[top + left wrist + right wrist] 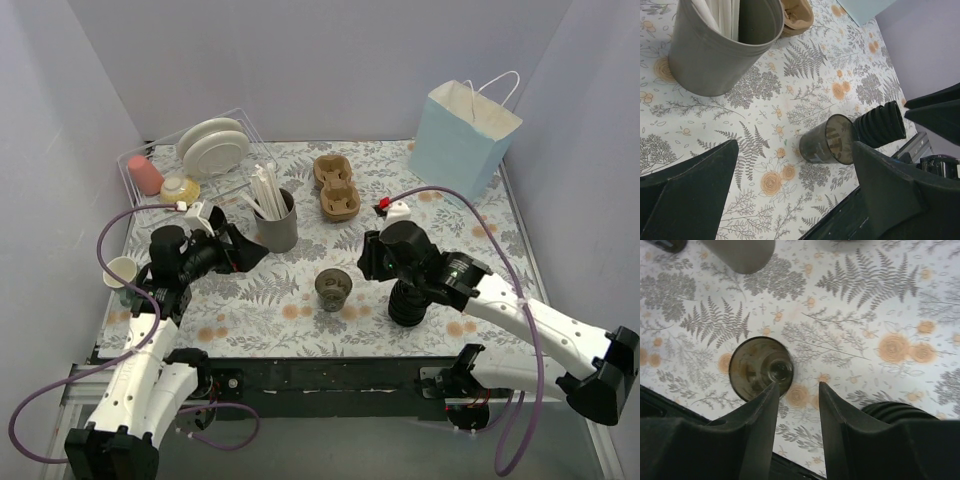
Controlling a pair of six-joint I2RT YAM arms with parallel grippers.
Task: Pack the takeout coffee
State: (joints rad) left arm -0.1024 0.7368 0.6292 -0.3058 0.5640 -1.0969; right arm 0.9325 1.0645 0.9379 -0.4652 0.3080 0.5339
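Closest to the lens, the two black fingers of the right end effector (798,387) stand parted with bare fern-print cloth between them — released, gripping nothing. The tip of one finger overlaps the rim of the takeout coffee cup (760,367) in the wrist view; whether it touches cannot be told.

The cup, dark and tapered, stands upright on the table (250,315), near the middle of the front half, its mouth open. Just to its right, partly under the right arm, stands a ribbed stack of black lids (407,300), apart from the cup.

Behind the cup and to the left is a grey holder (280,232) with white straws (265,188) standing in it. The left end effector (795,147) hangs close beside that holder, its jaws spread wide with tablecloth and the dark cup showing between them.

Further back, near the centre, lies a brown pulp cup carrier (335,187). A pale blue paper bag (462,135) with white handles stands upright in the far right corner. In the far left corner a wire rack (240,117) holds white plates (212,145), with a pink cup (145,175) and a yellowish bowl (180,188) at its near end. A small white cup (122,270) sits at the table's left edge, beside the left arm.
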